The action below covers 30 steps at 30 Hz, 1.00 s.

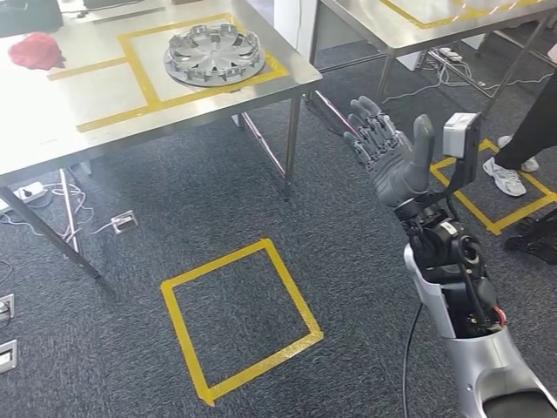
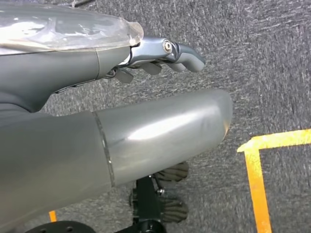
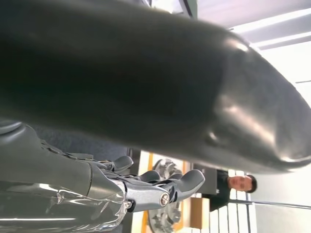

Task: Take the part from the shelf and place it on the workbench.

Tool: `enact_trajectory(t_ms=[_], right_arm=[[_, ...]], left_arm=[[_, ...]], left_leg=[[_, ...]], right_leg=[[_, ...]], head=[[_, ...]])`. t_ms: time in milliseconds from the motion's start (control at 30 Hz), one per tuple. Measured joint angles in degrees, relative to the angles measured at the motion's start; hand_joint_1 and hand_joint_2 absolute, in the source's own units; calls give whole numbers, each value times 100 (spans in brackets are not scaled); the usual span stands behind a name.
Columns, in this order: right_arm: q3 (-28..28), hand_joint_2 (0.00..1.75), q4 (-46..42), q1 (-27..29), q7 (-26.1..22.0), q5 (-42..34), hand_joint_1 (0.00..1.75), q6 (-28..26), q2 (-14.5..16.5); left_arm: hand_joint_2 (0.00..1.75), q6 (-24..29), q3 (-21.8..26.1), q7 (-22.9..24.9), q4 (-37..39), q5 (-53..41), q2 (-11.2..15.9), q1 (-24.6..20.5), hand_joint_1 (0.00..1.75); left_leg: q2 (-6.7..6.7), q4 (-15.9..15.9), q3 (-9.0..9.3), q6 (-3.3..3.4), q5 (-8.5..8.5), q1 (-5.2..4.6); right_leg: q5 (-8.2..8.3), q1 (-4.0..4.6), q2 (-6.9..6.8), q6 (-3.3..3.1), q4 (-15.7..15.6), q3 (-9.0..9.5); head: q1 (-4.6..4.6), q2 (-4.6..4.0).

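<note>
Dark grey carpet [image 1: 217, 200] stretches under me, marked with a square of yellow tape [image 1: 239, 318] on the floor ahead. To my front left stands a steel workbench [image 1: 59, 113] with yellow tape lines on its top, and the part [image 1: 215, 54], a silver wheel cover with many spokes, lies flat on it inside a taped rectangle near the bench's right end. A crumpled red cloth [image 1: 36, 50] sits further left on the same bench, well apart from the part. A second steel table [image 1: 420, 26] stands beyond, to the right. My right hand [image 1: 387, 152] is raised in front of me over the carpet, held upright, fingers spread and straight, thumb out to the side, holding nothing; the grey camera block sits at its wrist. My left hand [image 2: 121, 121] hangs over the carpet beside a corner of orange-yellow tape [image 2: 256, 165], its thumb and fingers extended, with nothing in it. At the right edge of the head view, a person's dark trouser leg and white shoe [image 1: 506, 178] stand by another taped square. In the right wrist view, past my fingers [image 3: 183, 182], I see a spoked silver part, blurred, and a person in dark clothing behind it.
</note>
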Motion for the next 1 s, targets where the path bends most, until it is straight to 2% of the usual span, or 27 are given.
enact_trajectory(t_ms=[67, 100, 133, 167, 233, 267, 300, 400, 467, 500, 567, 600, 633, 667, 733, 800, 833, 933, 967, 1000], right_arm=[[-7, 0, -54, 57, 15, 0, 0, -9, -9], [-9, 0, -76, 96, 22, 0, 0, -13, -10], [-10, 0, -93, 131, 30, 2, 0, -16, -10], [-14, 0, -116, 154, 39, 5, 0, -21, -10], [-38, 0, -169, 163, 55, 24, 0, -37, -10], [-55, 0, -197, 159, 62, 33, 0, -47, -10], [-77, 0, -218, 156, 68, 45, 0, -57, -10], [-139, 0, -262, 156, 91, 90, 0, -69, -10], [-160, 0, -307, 150, 100, 105, 0, -69, -10], [-166, 0, -324, 149, 103, 105, 0, -69, -10], [-179, 0, -334, 152, 108, 105, 0, -69, -10], [-185, 0, -334, 156, 110, 107, 0, -68, -10], [-190, 0, -334, 158, 111, 115, 0, -68, -10], [-194, 0, -336, 159, 113, 126, 0, -67, -10], [-200, 0, -351, 163, 117, 166, 0, -59, -10], [-215, 0, -381, 169, 127, 211, 0, -38, -10], [-222, 0, -396, 174, 132, 228, 0, -28, -10], [-246, 0, -422, 189, 146, 234, 0, -15, -10], [-260, 0, -430, 191, 150, 234, 0, -13, -10], [-274, 0, -437, 191, 153, 234, 0, -11, -10]], left_arm=[[0, 0, -5, 0, 0, 1, -4, 4, 0], [0, 0, -8, 0, 0, 1, -8, 6, 0], [0, 0, -10, 0, 0, 1, -13, 7, 0], [0, -1, -13, 0, 0, 1, -17, 6, 0], [0, -3, -22, 0, 0, -9, -24, 1, 0], [0, -5, -28, 0, 0, -19, -27, -7, 0], [0, -7, -33, 1, 0, -34, -28, -15, 0], [0, -9, -43, 8, 0, -70, -31, -45, 0], [0, -9, -49, 14, 0, -85, -34, -70, 0], [0, -9, -52, 17, 0, -89, -34, -80, 0], [0, -9, -65, 21, 0, -92, -36, -87, 0], [0, -9, -75, 23, 0, -92, -38, -82, 0], [0, -9, -87, 25, 0, -92, -42, -78, 0], [0, -9, -100, 26, 0, -93, -45, -76, 0], [0, -10, -124, 26, 0, -94, -47, -91, 0], [0, -13, -141, 26, 0, -95, -47, -128, 0], [0, -16, -148, 26, 0, -95, -48, -142, 0], [0, -39, -172, 26, 0, -97, -63, -160, 0], [0, -44, -179, 26, 0, -98, -68, -169, 0], [0, -46, -183, 26, 0, -99, -73, -178, 0]], left_leg=[[54, 1, 1, 25, -7, -8], [80, 2, 4, 27, -11, -10], [104, 3, 10, 27, -17, -11], [127, 4, 22, 20, -24, -12], [167, 5, 61, -9, -48, -20], [181, 11, 73, -29, -59, -31], [198, 13, 77, -52, -65, -42], [259, 4, 79, -132, -75, -55], [198, 198, 7, -192, -231, -43], [139, 475, -115, -215, -399, -37], [54, 1304, -509, -239, -789, -36], [40, 1641, -682, -241, -892, -36], [35, 1781, -764, -237, -880, -36], [32, 1669, -723, -225, -750, -36], [-20, 863, -353, -175, -310, -37], [-92, 158, -32, -131, -54, -45], [-113, 14, 28, -115, -28, -52], [-52, -30, 41, -49, -5, -55], [-30, -45, 47, -20, 7, -47], [-6, -59, 52, 4, 18, -34]], right_leg=[[-393, -10, -66, 34, 866, -392], [-471, -15, -72, 41, 1151, -526], [-428, -21, -76, 41, 1206, -554], [-269, -26, -88, 34, 1002, -458], [153, -22, -180, 2, 137, -30], [285, -5, -232, -24, -244, 152], [344, 11, -269, -47, -480, 259], [354, 25, -225, -133, -592, 277], [388, 6, -176, -203, -630, 286], [401, -6, -157, -228, -645, 288], [411, 0, -109, -252, -645, 270], [414, 3, -79, -258, -644, 263], [416, 7, -43, -261, -642, 261], [418, 10, -8, -263, -640, 262], [418, 11, 60, -256, -635, 271], [419, 27, 116, -223, -620, 254], [422, 29, 138, -199, -615, 242], [401, 16, 159, -105, -585, 215], [316, 13, 115, -72, -469, 165], [164, 10, 57, -43, -222, 62]], head=[[72, 0], [94, 0], [116, 0], [140, 0], [181, 0], [193, 0], [192, 0], [154, 0], [114, 0], [80, 0], [1, 0], [-30, 0], [-53, 0], [-72, 0], [-98, 0], [-108, 0], [-103, 0], [-89, 0], [-72, 0], [-41, 0]])
